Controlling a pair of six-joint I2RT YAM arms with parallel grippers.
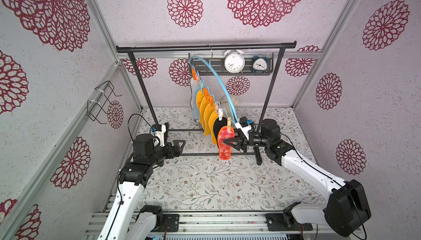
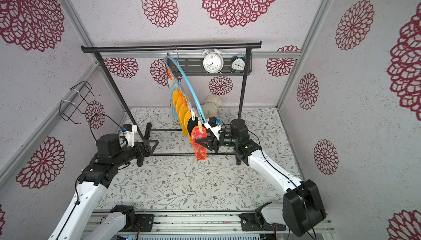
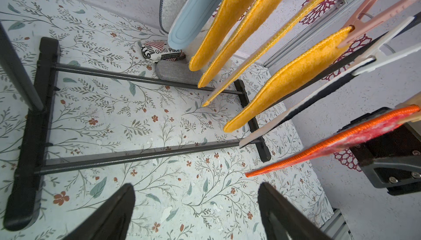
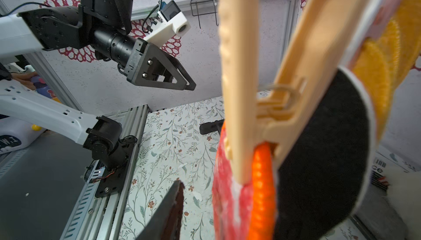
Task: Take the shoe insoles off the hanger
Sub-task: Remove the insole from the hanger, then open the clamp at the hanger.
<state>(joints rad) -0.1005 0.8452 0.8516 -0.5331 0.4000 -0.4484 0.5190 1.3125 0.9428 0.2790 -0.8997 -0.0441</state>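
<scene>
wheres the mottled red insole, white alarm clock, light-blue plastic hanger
mottled red insole (image 1: 225,154), a top view, lower half
white alarm clock (image 1: 234,62), a top view, dial
light-blue plastic hanger (image 1: 224,88), a top view, arc

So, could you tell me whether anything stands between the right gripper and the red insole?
Nothing visible does. The right gripper straddles the red insole, with only air between that insole and one finger; the beige peg clips it higher up.

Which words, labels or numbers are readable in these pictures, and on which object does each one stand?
"GURG Place": on the small striped bundle, left wrist view.
Numerals on the white clock and the blue clock: too small to read.
Print on the white container, right wrist view: blurred, unreadable.
</scene>
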